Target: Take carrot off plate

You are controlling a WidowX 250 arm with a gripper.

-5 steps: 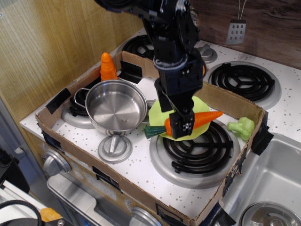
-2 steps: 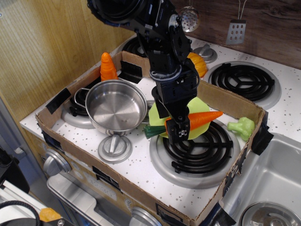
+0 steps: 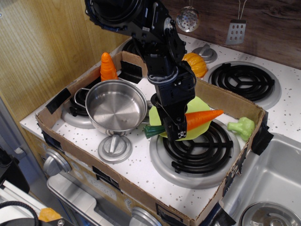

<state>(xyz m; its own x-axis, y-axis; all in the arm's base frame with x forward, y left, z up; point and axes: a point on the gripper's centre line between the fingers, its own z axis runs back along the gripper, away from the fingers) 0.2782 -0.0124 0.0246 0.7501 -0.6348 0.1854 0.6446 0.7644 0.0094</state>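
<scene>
The long orange carrot (image 3: 203, 117) with a dark green stem end (image 3: 152, 130) lies across the lime-green plate (image 3: 202, 104), its tip pointing right. The plate rests on the front right burner. My gripper (image 3: 177, 126) is shut on the carrot near its stem end, and the black arm hides the plate's left part. The carrot still seems to lie on the plate, but I cannot tell for sure.
A steel pot (image 3: 116, 106) sits left of the plate with a stove knob in front. A ridged orange cone (image 3: 107, 66) stands at the back left. An orange pumpkin (image 3: 195, 63) and green broccoli (image 3: 241, 127) lie nearby. A cardboard wall (image 3: 230, 100) rings the stove.
My gripper has moved a little down and has the carrot in it. The carrot's tip has hardly moved.
</scene>
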